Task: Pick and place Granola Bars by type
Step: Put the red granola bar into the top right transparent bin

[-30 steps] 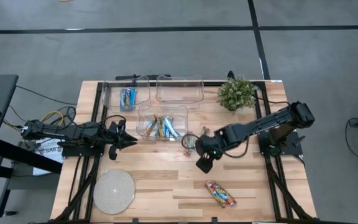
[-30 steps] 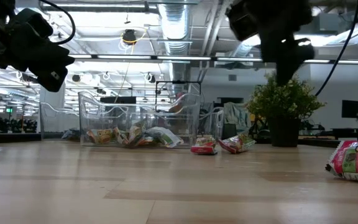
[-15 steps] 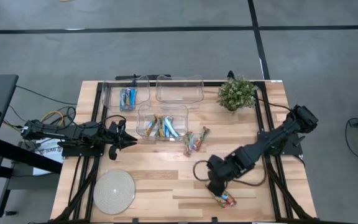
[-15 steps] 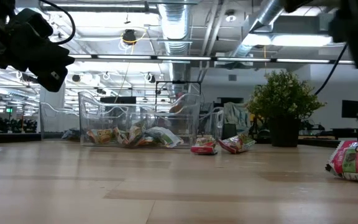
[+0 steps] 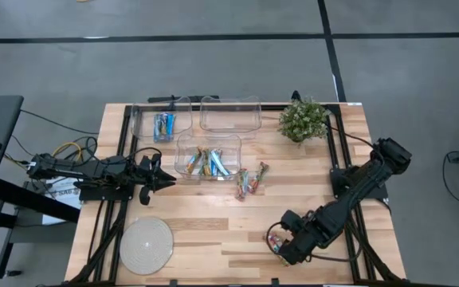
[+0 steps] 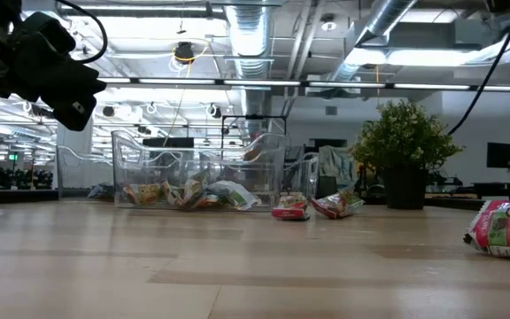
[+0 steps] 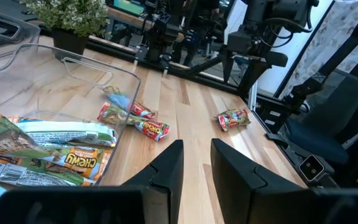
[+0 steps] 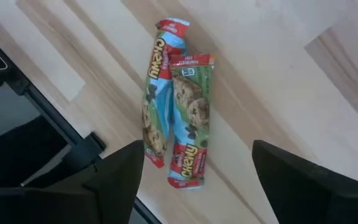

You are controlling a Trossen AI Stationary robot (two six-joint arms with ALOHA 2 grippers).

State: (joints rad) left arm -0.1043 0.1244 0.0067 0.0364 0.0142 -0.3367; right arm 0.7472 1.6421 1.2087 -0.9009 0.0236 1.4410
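Observation:
Two red, green and tan Granola Bars (image 8: 178,127) lie side by side, flat on the table near its near right edge (image 5: 274,239), and also show in the low view (image 6: 507,229). My right gripper (image 8: 197,152) hovers above this pair, open, one finger on each side, touching nothing (image 5: 285,244). More multicoloured bars (image 5: 249,179) lie loose at mid-table. A clear bin (image 5: 207,155) holds mixed bars, another bin (image 5: 163,121) holds blue ones. My left gripper (image 7: 196,163) waits open at the table's left edge (image 5: 159,177).
A third clear bin (image 5: 229,113) stands at the far edge beside a potted plant (image 5: 303,119). A round pale disc (image 5: 146,245) lies near the near left corner. Bare wood stretches between the disc and the right gripper. The table's near edge is close to the pair of bars.
My right gripper has swung from mid-table, beside the loose bars, toward the near edge and somewhat to the right, ending over the pair of bars there. It has left the low view. The bars have not moved.

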